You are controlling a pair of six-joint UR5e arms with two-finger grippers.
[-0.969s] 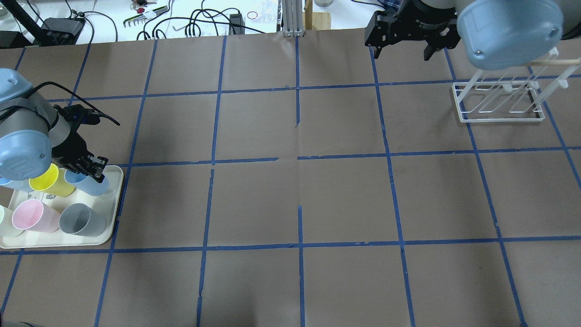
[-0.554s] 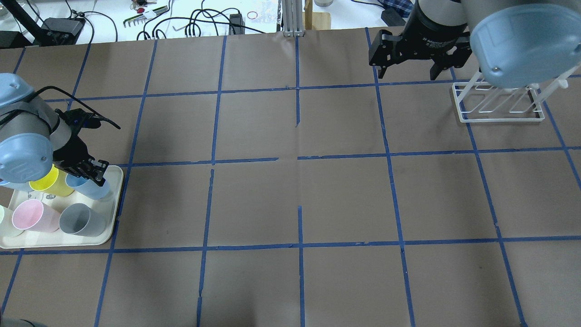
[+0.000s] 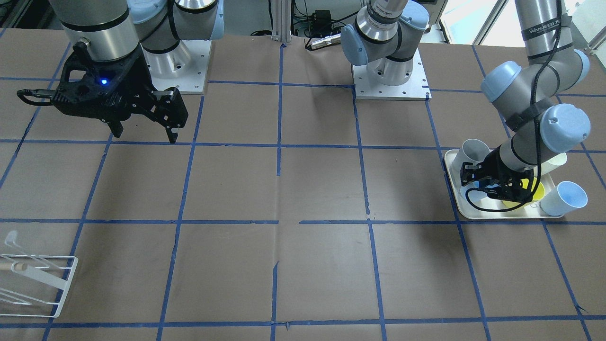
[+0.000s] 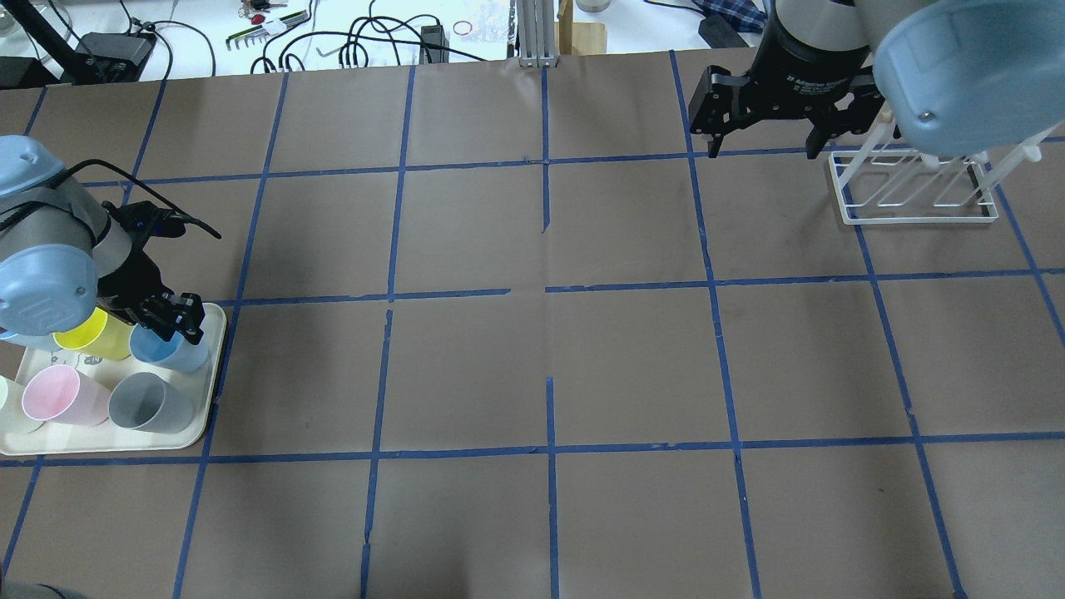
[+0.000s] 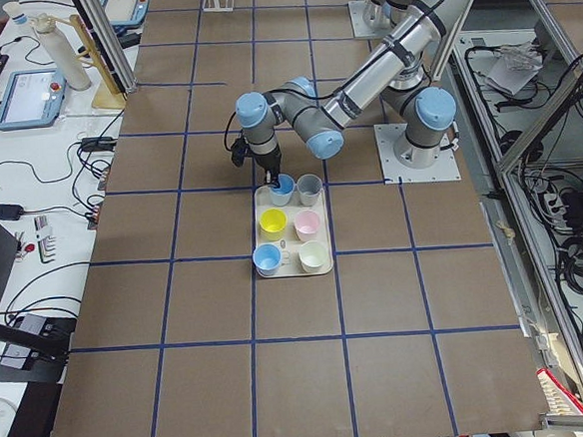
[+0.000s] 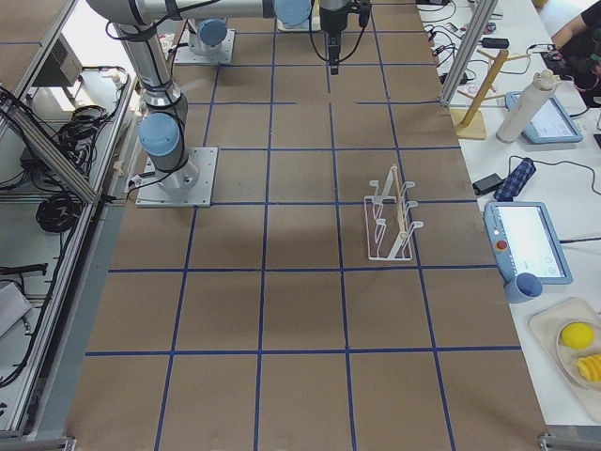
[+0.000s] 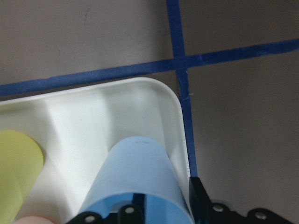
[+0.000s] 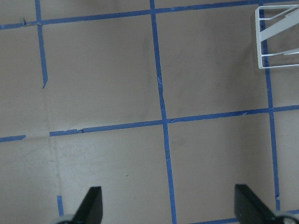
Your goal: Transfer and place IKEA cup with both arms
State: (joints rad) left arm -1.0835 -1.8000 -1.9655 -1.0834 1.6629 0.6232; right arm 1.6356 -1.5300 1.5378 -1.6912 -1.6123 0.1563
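Note:
The IKEA cup (image 4: 173, 351), pale blue, stands at the far right corner of the white tray (image 4: 213, 366). My left gripper (image 4: 179, 319) is open and low over it. In the left wrist view one finger (image 7: 137, 209) is inside the cup (image 7: 140, 172) and the other is outside its wall, with a gap left. A second pale blue cup (image 3: 563, 199) stands on the tray's other end, mostly hidden behind my arm in the overhead view. My right gripper (image 4: 761, 137) is open and empty above the table's far right part.
Yellow (image 4: 87, 333), pink (image 4: 50, 395) and grey (image 4: 146, 403) cups share the tray. A white wire rack (image 4: 915, 195) stands at the far right, just beside my right gripper. Blue tape lines grid the brown table.
My left gripper has sunk a little lower onto the pale blue cup. My right arm has swung nearer and slightly right, bringing its gripper up beside the rack.

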